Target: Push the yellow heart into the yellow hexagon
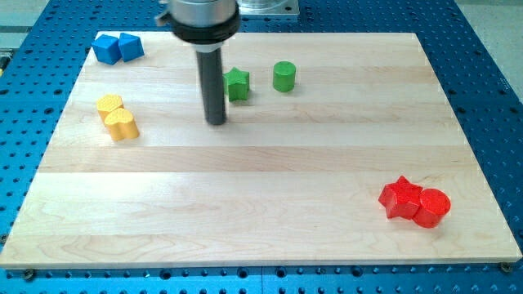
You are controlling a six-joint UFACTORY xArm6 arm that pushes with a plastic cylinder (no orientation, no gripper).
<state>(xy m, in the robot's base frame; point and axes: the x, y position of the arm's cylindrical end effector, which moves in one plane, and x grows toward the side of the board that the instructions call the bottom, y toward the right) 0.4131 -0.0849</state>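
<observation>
Nearest the camera, toward the board's five o'clock corner, a glossy red star-shaped block (400,198) and a glossy red round cylinder block (431,207) sit touching, the cylinder on the view's right. They rest on a pale wooden board (270,220) laid over a blue perforated metal table (490,73).

Farther back, near the board's nine o'clock edge, lie the task's pieces: the yellow heart-shaped block (122,124) and, at its eleven o'clock, the yellow hexagon-shaped block (109,104). The two appear to touch or nearly touch; which one cannot be told.

My tip (216,122), the lower end of a straight dark rod, rests on the board at about the heart's three o'clock, well apart from it. This tool has no jaws, so nothing spreads, presses together or pinches; the tip touches no block.

Beyond the tip, at its one o'clock, stands a green star-shaped block (237,83), with a green round cylinder block (283,76) farther to the view's right. At the board's far eleven o'clock corner, two blue angular blocks (117,47) sit side by side.

Judging by this, the push looks not yet begun. If a gap remains, the tip should come round to the heart's five o'clock side and nudge it toward eleven o'clock.

No brand, label or writing is readable.
</observation>
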